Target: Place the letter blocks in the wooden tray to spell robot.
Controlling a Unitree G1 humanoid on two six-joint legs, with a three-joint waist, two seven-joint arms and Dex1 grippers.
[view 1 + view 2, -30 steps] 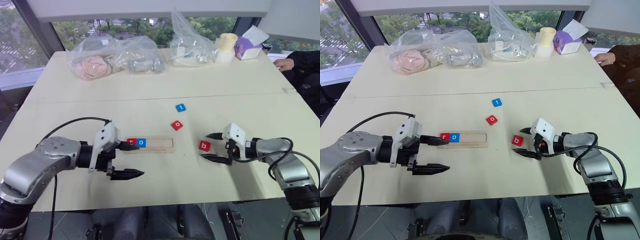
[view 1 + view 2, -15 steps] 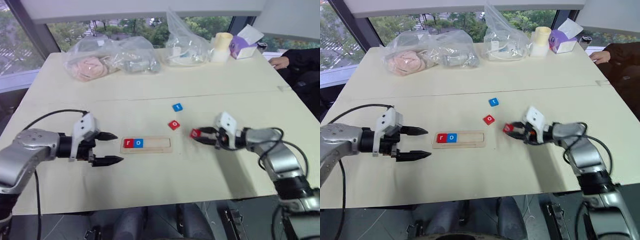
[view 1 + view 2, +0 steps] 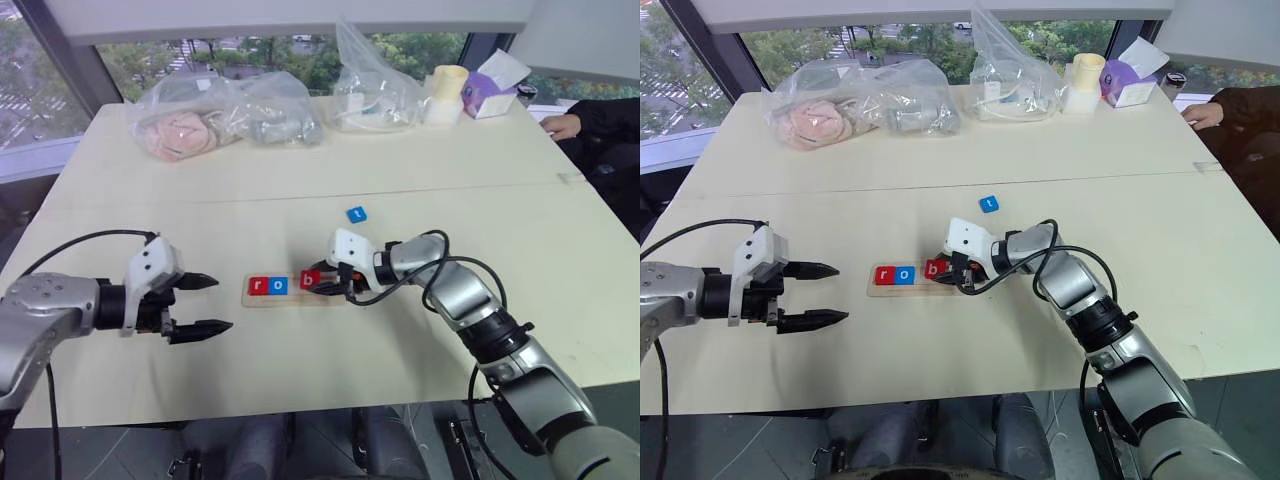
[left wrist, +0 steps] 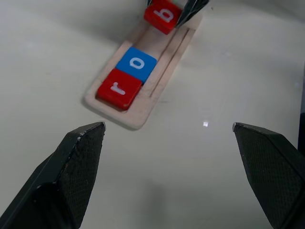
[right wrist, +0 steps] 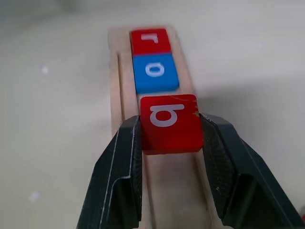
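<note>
Right wrist view: red square "b" tile (image 5: 170,123) pinched between the right gripper (image 5: 170,143) fingers, poised over the long pale wooden tray (image 5: 114,86), next to the blue "o" tile (image 5: 155,72) and red "r" tile (image 5: 150,41) seated in its groove. Left gripper (image 3: 205,304) spread wide, empty, beside the tray's end. Blue "t" tile (image 3: 357,214) loose on the cream table (image 3: 300,180) beyond.

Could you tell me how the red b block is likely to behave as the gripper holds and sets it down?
The red b block looks rigid: pinched by the right gripper, it keeps its square shape. Flat-faced, it should lie still in the wooden tray, not roll. Its glossy sides might slip.
</note>
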